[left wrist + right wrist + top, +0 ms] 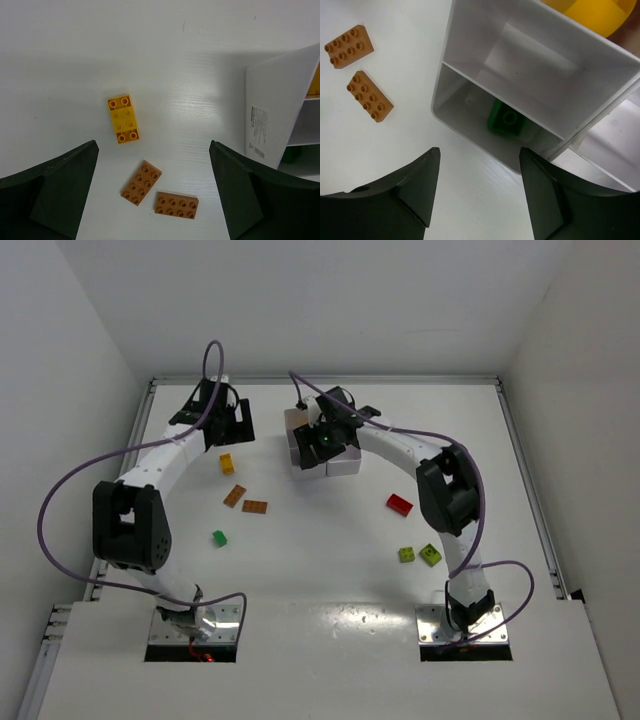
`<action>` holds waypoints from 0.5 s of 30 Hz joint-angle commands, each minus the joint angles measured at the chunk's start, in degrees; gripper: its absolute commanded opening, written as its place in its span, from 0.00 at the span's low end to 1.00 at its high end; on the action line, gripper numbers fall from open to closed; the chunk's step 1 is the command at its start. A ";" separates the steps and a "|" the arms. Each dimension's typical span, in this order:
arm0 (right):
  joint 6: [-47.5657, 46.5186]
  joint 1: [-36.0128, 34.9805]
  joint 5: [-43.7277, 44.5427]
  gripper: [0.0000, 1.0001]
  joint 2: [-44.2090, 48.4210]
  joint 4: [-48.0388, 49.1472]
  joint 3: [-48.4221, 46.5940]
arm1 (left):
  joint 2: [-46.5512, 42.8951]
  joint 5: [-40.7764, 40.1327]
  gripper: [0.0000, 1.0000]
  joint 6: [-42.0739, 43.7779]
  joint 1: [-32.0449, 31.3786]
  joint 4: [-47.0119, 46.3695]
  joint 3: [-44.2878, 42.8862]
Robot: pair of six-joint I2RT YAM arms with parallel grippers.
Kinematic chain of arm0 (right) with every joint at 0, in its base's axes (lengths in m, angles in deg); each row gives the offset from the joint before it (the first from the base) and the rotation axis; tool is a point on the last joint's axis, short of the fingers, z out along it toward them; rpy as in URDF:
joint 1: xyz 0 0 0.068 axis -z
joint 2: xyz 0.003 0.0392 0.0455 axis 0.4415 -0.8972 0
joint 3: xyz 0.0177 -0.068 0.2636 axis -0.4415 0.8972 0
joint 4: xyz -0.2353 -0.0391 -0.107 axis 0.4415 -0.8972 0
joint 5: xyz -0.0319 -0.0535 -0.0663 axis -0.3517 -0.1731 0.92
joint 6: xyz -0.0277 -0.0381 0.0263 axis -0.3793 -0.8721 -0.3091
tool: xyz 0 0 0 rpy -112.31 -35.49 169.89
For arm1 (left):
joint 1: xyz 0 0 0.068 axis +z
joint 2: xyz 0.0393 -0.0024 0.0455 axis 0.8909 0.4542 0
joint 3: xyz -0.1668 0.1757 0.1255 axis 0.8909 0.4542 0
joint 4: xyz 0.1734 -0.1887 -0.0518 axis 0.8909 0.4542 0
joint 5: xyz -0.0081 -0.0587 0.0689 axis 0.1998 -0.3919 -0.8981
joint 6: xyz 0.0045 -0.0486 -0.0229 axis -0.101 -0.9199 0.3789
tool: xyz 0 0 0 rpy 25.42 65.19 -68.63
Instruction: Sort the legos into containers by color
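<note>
So the white tray [470, 45] sits toward the far middle of the table [330, 580], mostly hidden under the right gripper [480, 150] in the top view. From the right wrist camera you look straight into it. The corner compartment closest to that camera has a small green brick [506, 120] lying flat, studs down, and it looks roughly square, so it has no real long axis. A compartment further back has a yellow piece [590, 12], cut off by the frame edge, so I can't tell its shape. The right gripper's jaws are spread apart right over that corner with nothing between them.

The left gripper [152, 145] is wide apart too and holds nothing, hanging over the loose bricks just left of the tray. All of these lie flat with studs up:
- The yellow brick [123, 119] has its long axis running almost straight away from the left wrist camera, tilted slightly.
- The first orange brick [141, 182] lies diagonally.
- The second orange brick [176, 205] is just beside it and lies nearly crosswise.

Loose elsewhere on the table:
- a second green brick [219, 538], nearer the left arm
- a red brick [400, 504], lying at a slant
- a lime brick [407, 554] and another lime brick [430, 555], side by side near the right arm
</note>
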 commanded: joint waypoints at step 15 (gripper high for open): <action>-2.10 -0.58 1.08 0.65 12.11 1.66 -1.10 | 10.21 -6.67 0.87 -6.24 0.45 3.93 0.56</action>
